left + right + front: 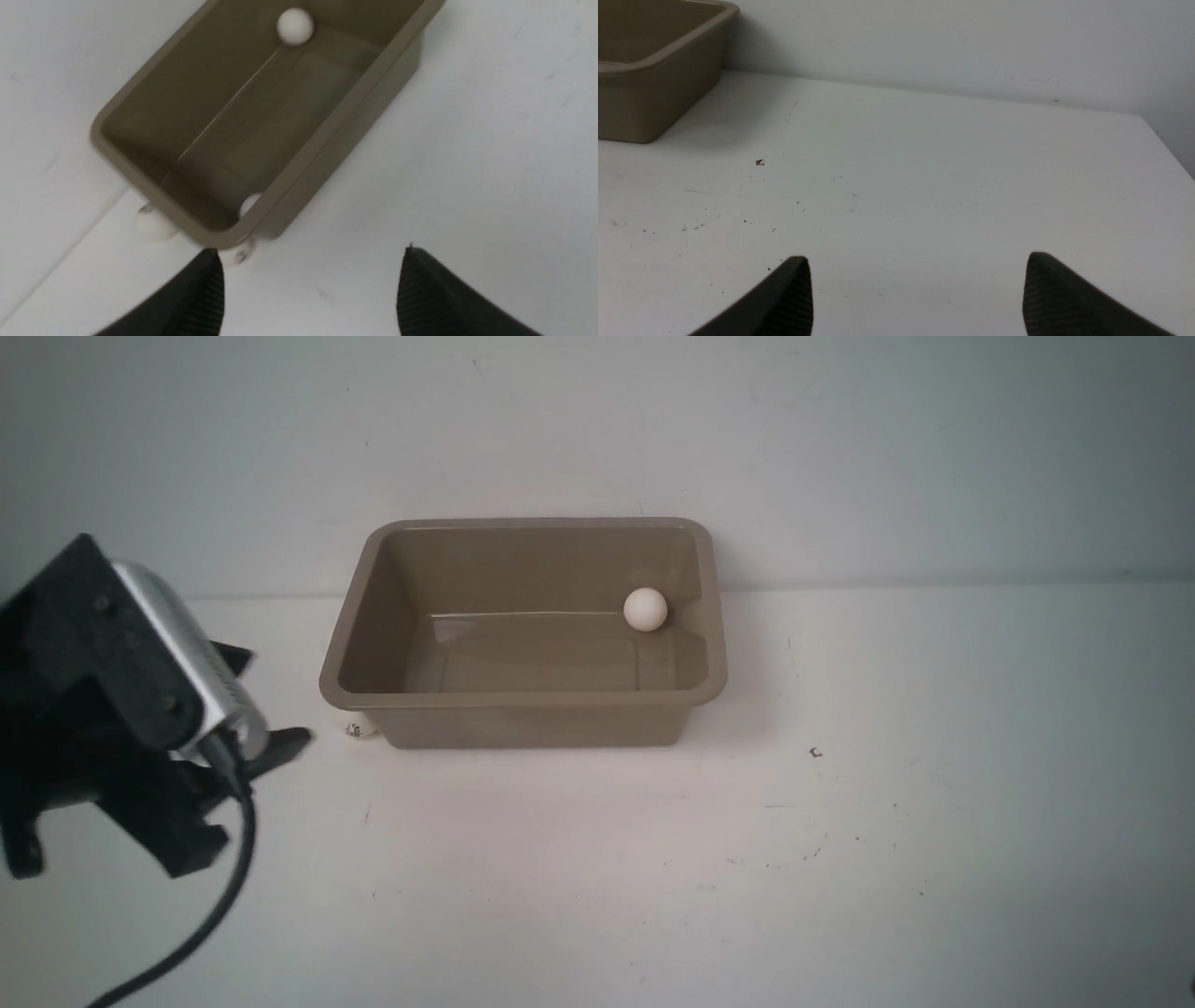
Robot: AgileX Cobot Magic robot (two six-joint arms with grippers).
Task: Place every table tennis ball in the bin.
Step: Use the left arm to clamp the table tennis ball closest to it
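Left pincer (311, 255) hangs spread wide and empty just off the near left corner of the bin (523, 702), and the right pincer (917, 257), equally spread and empty, hovers over bare worktop (597, 877) well apart from the action. On that worktop the bin stands upright, with one table tennis ball (645, 609) lying inside at its far right. Two more lie outside on its left: a side ball (154, 227) just beside the short wall, and a corner ball (236, 254) with a dark print, tucked under the flared rim nearest the left pincer. A white patch (250, 204) just inside that corner may be a ball or a glint; I cannot tell. Picking the corner ball looks like the step in hand. Because the rim overhangs it, a straight drop would likely strike plastic, so I would come in low from the open worktop side, straddle the ball at its widest line, close gently since a smooth sphere squirts away, then lift above the rim before releasing low inside.
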